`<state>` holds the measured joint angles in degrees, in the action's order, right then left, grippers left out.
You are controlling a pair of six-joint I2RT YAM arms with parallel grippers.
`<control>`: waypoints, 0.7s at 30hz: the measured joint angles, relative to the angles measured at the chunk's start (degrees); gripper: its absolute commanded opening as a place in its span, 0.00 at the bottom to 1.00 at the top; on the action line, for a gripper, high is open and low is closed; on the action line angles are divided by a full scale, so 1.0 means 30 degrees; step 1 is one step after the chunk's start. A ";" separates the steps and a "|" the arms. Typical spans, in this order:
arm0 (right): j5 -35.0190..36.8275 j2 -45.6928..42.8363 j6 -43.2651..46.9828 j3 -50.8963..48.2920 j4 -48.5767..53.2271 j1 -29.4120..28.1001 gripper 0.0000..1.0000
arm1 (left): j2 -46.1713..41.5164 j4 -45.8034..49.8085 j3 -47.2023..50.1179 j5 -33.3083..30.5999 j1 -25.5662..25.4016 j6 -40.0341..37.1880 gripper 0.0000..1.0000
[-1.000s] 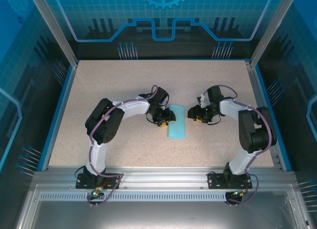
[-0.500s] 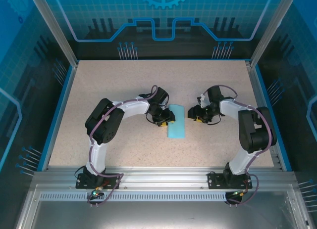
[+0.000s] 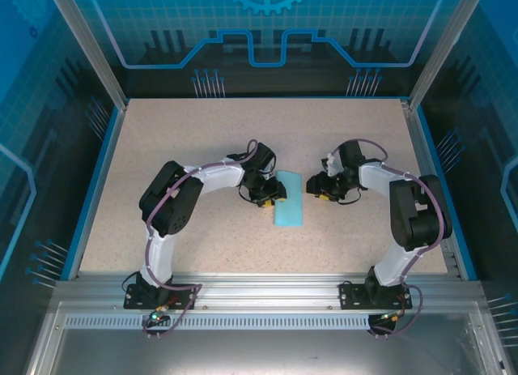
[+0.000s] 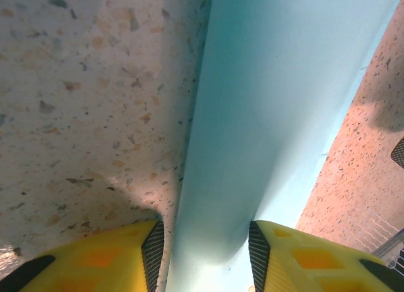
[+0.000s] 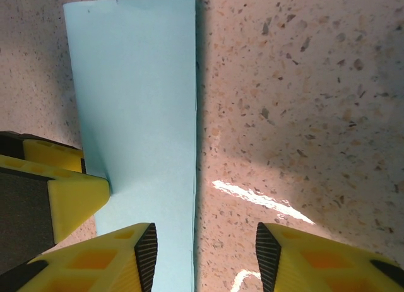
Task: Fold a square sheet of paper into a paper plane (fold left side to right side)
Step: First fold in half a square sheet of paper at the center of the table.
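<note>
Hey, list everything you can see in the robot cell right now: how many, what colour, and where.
sheet of paper: one, light blue, narrow rectangle, mid-table between the grippers
table: one, speckled beige, blue-edged
enclosure panels: translucent blue, far and side edges
metal rail: one, silver, near edge, under the arm bases
left arm: one, black and white, left side
right arm: one, black and white, right side
left gripper: yellow fingers apart, paper between them
right gripper: yellow fingers apart, beside the paper's right edge
</note>
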<state>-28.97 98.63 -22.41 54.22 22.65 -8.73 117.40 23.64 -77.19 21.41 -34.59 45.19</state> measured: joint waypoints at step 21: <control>-0.0051 0.0044 -0.0007 0.0000 -0.0066 -0.0124 0.48 | 0.0066 -0.0189 -0.0007 0.0182 0.0022 0.0481 0.50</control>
<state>-29.12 98.76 -22.44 54.22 22.46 -9.10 117.60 23.07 -77.21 21.96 -34.52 46.63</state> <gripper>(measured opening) 0.478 0.498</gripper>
